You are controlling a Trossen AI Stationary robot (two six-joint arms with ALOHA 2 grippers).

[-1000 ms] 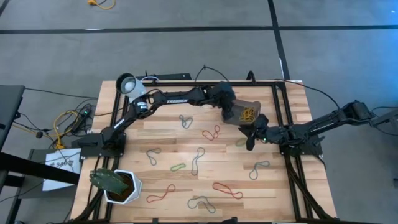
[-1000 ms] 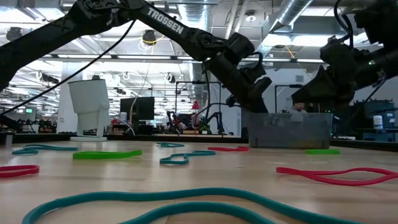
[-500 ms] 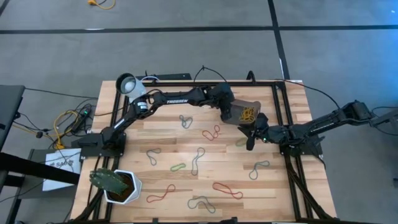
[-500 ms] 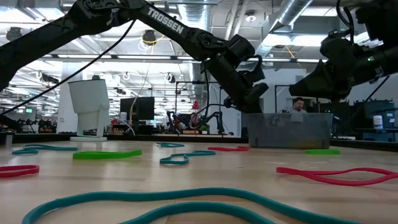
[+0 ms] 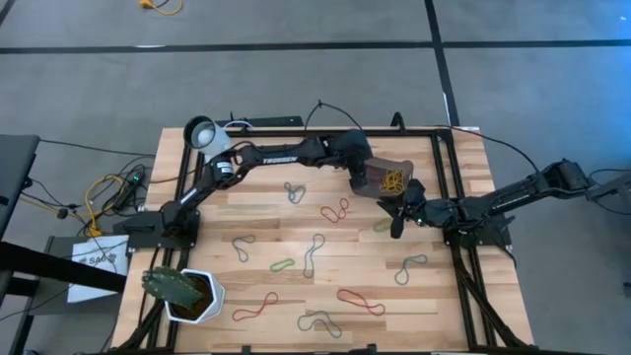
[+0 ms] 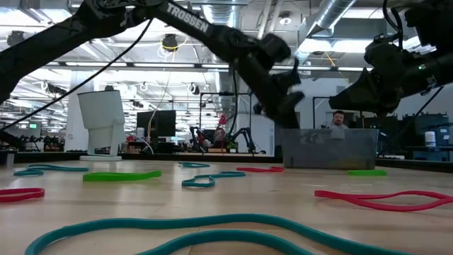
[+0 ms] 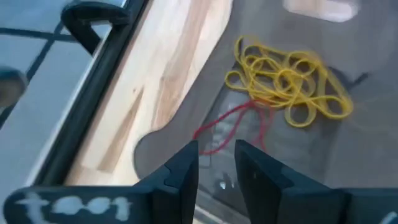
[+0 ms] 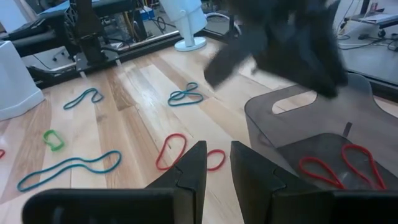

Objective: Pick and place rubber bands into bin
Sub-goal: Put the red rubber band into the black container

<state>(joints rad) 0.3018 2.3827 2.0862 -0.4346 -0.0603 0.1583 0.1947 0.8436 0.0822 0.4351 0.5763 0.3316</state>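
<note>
— So where is the left pincer (image 5: 367, 180)?

— Over the left end of the bin (image 5: 402, 168), at the far right of the bench (image 5: 256, 217). Its fingers stand a little apart, holding nothing; a red rubber band (image 7: 233, 124) lies on the bin floor beneath, beside a tangle of yellow bands (image 7: 287, 84).

— And the right pincer (image 5: 397, 219)?

— Just near of the bin, over the bench, fingers slightly apart and empty.

— Any bands outside the bin?

— Plenty: a red double loop (image 5: 335, 210) just left of the bin, a green one (image 5: 282, 264) mid-bench, and a red loop (image 5: 360, 302) at the near edge.
</note>
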